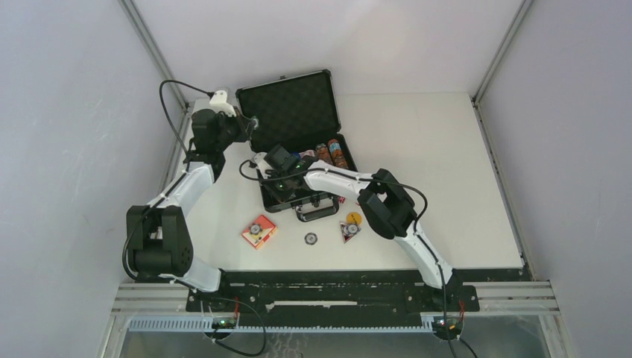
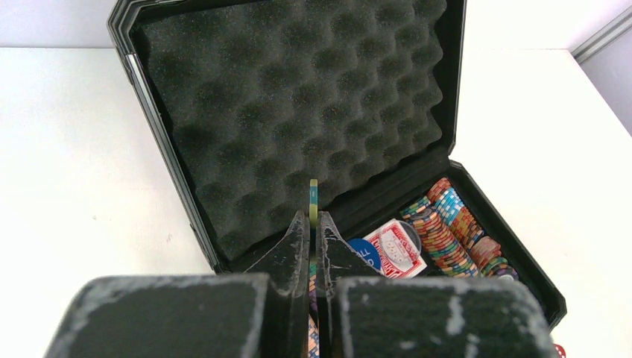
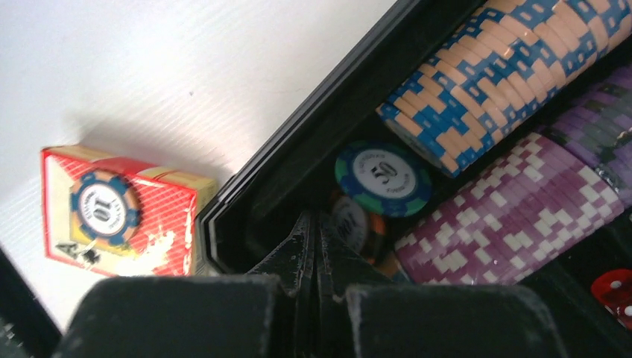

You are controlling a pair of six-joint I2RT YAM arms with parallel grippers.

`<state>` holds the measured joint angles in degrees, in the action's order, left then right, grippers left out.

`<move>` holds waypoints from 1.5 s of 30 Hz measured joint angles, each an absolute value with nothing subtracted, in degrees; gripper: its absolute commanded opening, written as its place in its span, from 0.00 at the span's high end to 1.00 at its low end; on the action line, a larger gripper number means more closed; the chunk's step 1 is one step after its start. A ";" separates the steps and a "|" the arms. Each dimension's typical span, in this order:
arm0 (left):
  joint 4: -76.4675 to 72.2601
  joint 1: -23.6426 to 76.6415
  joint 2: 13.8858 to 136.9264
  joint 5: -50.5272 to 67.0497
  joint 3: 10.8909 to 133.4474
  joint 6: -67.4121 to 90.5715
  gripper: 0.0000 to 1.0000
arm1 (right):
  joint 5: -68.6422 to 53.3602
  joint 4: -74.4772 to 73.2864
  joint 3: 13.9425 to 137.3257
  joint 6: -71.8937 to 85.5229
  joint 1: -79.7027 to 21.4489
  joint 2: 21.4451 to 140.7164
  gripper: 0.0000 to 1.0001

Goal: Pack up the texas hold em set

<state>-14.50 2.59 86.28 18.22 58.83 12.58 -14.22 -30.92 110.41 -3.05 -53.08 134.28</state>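
Note:
The black briefcase (image 1: 292, 106) stands open at the back centre, foam lid (image 2: 298, 97) upright. Its base (image 1: 286, 203) holds rows of chips (image 2: 447, 224), a red card box (image 2: 395, 250) and a blue dealer button (image 2: 364, 252). My left gripper (image 1: 250, 123) is shut on a green-edged poker chip (image 2: 314, 195), held edge-on in front of the lid. My right gripper (image 3: 317, 227) is shut with nothing seen between its jaws. It sits low in the case's left corner beside a green "50" chip (image 3: 384, 177) and the purple chip row (image 3: 514, 209).
On the table in front of the case lie a red card box with a blue chip on top (image 1: 259, 231), also in the right wrist view (image 3: 112, 212), a loose chip (image 1: 311, 239), a triangular piece (image 1: 349, 230) and a yellow chip (image 1: 354, 218). A red die (image 3: 615, 291) lies in the case.

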 measured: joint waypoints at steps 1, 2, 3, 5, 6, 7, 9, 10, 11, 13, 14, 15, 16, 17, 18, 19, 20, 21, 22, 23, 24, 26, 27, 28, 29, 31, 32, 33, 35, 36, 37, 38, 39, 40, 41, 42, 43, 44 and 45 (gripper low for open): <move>-14.48 2.59 86.28 18.22 58.83 12.58 1.00 | -13.43 -30.33 110.56 -3.09 -53.25 134.78 1.00; -14.48 2.59 86.28 18.20 58.83 12.58 1.00 | -12.91 -29.80 110.65 -3.11 -53.32 135.15 1.00; -14.50 2.59 86.28 18.20 58.83 12.58 1.00 | -12.27 -29.52 110.91 -3.09 -53.39 135.57 1.00; -14.50 2.59 86.28 18.20 58.83 12.58 1.00 | -11.38 -29.43 111.50 -3.05 -53.41 136.18 1.00; -14.48 2.59 86.28 18.20 58.83 12.58 1.00 | -10.87 -29.63 111.74 -3.03 -53.41 136.27 1.00; -14.50 2.59 86.28 18.20 58.83 12.58 1.00 | -10.28 -29.85 112.01 -2.96 -53.45 136.31 1.00; -14.48 2.59 86.28 18.20 58.83 12.58 1.00 | -9.39 -29.93 112.14 -2.66 -53.47 136.35 1.00; -14.50 2.59 86.28 18.20 58.83 12.58 1.00 | -8.99 -29.87 112.14 -2.48 -53.47 136.35 1.00; -14.48 2.59 86.28 18.20 58.83 12.58 1.00 | -8.56 -29.74 112.14 -2.24 -53.45 136.35 1.00; -14.48 2.59 86.28 18.20 58.83 12.58 1.00 | -7.57 -29.32 112.14 -1.80 -53.47 136.35 1.00; -14.50 2.59 86.30 18.20 58.83 12.58 1.00 | -7.29 -29.28 112.14 -1.54 -53.54 136.35 1.00; -14.48 2.59 86.30 18.22 58.83 12.58 1.00 | -6.98 -29.21 112.14 -1.34 -53.58 136.35 1.00; -14.48 2.59 86.30 18.22 58.83 12.58 1.00 | -6.46 -29.12 112.14 -1.19 -53.67 136.35 1.00; -14.48 2.59 86.32 18.22 58.83 12.58 1.00 | -5.98 -29.04 112.14 -1.15 -53.74 136.35 1.00; -14.48 2.59 86.32 18.22 58.83 12.58 1.00 | -5.54 -28.91 112.14 -1.15 -53.82 136.35 1.00; -14.50 2.59 86.32 18.22 58.83 12.58 1.00 | -5.23 -28.71 112.14 -1.15 -53.89 136.35 1.00; -14.48 2.59 86.35 18.22 58.83 12.58 1.00 | -5.02 -28.53 112.14 -1.13 -53.91 136.35 1.00; -14.50 2.59 86.32 18.22 58.83 12.58 1.00 | -4.78 -28.47 112.27 -1.15 -53.95 136.35 1.00; -14.48 2.59 86.35 18.22 58.83 12.58 1.00 | -4.56 -28.49 112.53 -1.15 -54.00 136.35 1.00; -14.48 2.59 86.35 18.22 58.83 12.58 1.00 | -4.45 -28.47 112.86 -1.15 -54.00 136.35 1.00; -14.50 2.59 86.35 18.22 58.83 12.58 1.00 | -4.14 -28.18 113.25 -1.19 -54.02 136.35 1.00; -14.48 2.59 86.35 18.22 58.83 12.58 1.00 | -2.50 -26.87 114.13 -1.21 -53.89 136.35 1.00; -14.50 2.59 86.35 18.22 58.83 12.58 1.00 | -1.74 -26.28 114.58 -1.23 -53.67 136.35 1.00; -14.48 2.59 86.37 18.22 58.83 12.58 1.00 | -1.17 -25.98 114.98 -1.21 -53.47 136.35 1.00; -14.50 2.59 86.37 18.22 58.83 12.58 1.00 | -0.45 -25.34 115.35 -1.21 -53.21 136.35 1.00; -14.50 2.59 86.37 18.22 58.83 12.58 1.00 | -0.45 -25.34 115.74 -1.19 -52.95 136.35 1.00; -14.50 2.59 86.37 18.24 58.83 12.60 1.00 | -0.23 -25.34 115.90 -1.21 -52.95 136.38 1.00; -14.50 2.59 86.37 18.22 58.83 12.58 1.00 | -0.01 -25.28 115.92 -1.21 -52.99 136.42 1.00; -14.50 2.59 86.39 18.24 58.83 12.58 1.00 | 0.08 -25.28 115.96 -1.17 -53.01 136.46 1.00; -14.50 2.59 86.39 18.22 58.83 12.60 1.00 | 0.08 -25.28 115.96 -1.15 -53.01 136.49 1.00; -14.50 2.59 86.39 18.22 58.83 12.60 1.00 | 0.05 -25.28 115.96 -1.10 -53.01 136.46 1.00; -14.50 2.59 86.39 18.24 58.83 12.58 1.00 | 0.03 -25.21 115.92 -1.06 -53.01 136.46 1.00; -14.50 2.59 86.39 18.22 58.83 12.60 1.00 | -0.03 -24.97 115.70 -0.95 -53.01 136.46 1.00; -14.50 2.59 86.41 18.24 58.83 12.60 1.00 | -0.08 -24.47 115.20 -0.93 -53.01 136.38 1.00; -14.50 2.59 86.43 18.24 58.83 12.60 1.00 | -0.10 -23.59 114.21 -0.93 -53.01 136.07 1.00; -14.50 2.59 86.48 18.26 58.83 12.60 1.00 | 0.03 -22.85 113.16 -0.91 -53.01 135.74 0.99; -14.50 2.59 86.52 18.33 58.83 12.60 1.00 | 0.16 -21.80 111.46 -0.89 -52.97 135.20 0.99; -14.52 2.59 86.59 18.44 58.83 12.58 1.00 | 0.27 -20.95 109.67 -0.78 -52.88 134.43 0.98; -14.52 2.59 86.59 18.65 58.83 12.58 1.00 | 0.45 -20.01 107.74 -0.64 -52.80 133.49 0.96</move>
<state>-14.52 2.59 86.59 18.65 58.83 12.58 0.45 -20.01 107.74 -0.64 -52.80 133.49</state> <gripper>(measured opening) 0.014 0.010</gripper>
